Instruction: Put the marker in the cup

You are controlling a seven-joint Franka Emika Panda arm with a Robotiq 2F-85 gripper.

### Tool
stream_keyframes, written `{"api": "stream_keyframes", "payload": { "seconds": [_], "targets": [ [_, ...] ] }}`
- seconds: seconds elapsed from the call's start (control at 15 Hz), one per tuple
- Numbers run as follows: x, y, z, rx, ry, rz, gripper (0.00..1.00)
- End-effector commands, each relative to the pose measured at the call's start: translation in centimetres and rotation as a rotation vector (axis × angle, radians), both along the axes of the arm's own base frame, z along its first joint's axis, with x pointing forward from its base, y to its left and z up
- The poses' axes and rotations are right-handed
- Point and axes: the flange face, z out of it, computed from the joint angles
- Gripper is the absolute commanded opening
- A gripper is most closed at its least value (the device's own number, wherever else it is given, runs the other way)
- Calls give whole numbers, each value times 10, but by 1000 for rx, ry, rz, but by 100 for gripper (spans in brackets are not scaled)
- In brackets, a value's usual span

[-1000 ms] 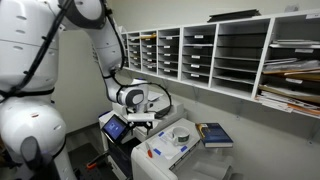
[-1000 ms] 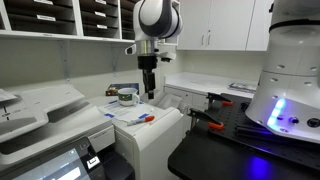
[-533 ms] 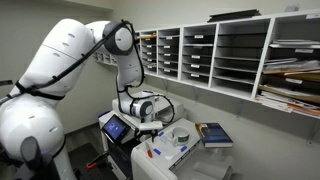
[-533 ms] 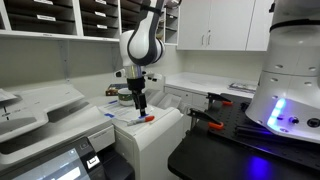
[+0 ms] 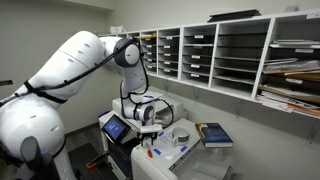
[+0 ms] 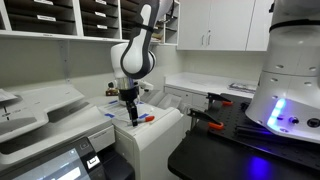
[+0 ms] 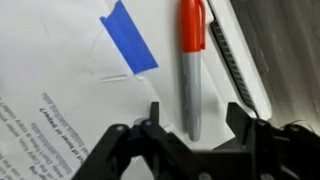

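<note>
- Behind your workspace: wall pigeonholes (image 5: 220, 55), several holding paper.
- Your wrist view shows blue tape (image 7: 128, 38) stuck on a printed sheet (image 7: 45, 120).
- Blue book (image 5: 214, 134) lies flat on your copier (image 6: 155, 140) top.

Marker (image 7: 190, 70) — red cap, grey barrel

White printer top (image 5: 190, 150) carries a paper sheet (image 7: 60, 60), printed text at its lower left in wrist view; a blue tape strip (image 7: 128, 50) is stuck on the sheet; marker (image 7: 191, 70), red cap, grey barrel, lies flat just beside the tape, not touching; cup (image 5: 181, 135) upright further along; blue book (image 5: 214, 134) flat near cup
</note>
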Motion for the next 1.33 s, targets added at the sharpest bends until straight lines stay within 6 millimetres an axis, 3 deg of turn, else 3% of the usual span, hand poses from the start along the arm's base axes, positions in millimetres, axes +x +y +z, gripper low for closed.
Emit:
{"api": "stream_keyframes", "payload": {
  "seconds": [0.0,0.4,0.6,0.8,1.27],
  "targets": [
    [4,6,6,-16,-18,-11,42],
    [1,17,9,15,1,15,0],
    [-1,21,13,29,2,21,4],
    [2,17,34,73,-45,-8,4],
    [42,-32,97,159,-200,-185,4]
  ]
}}
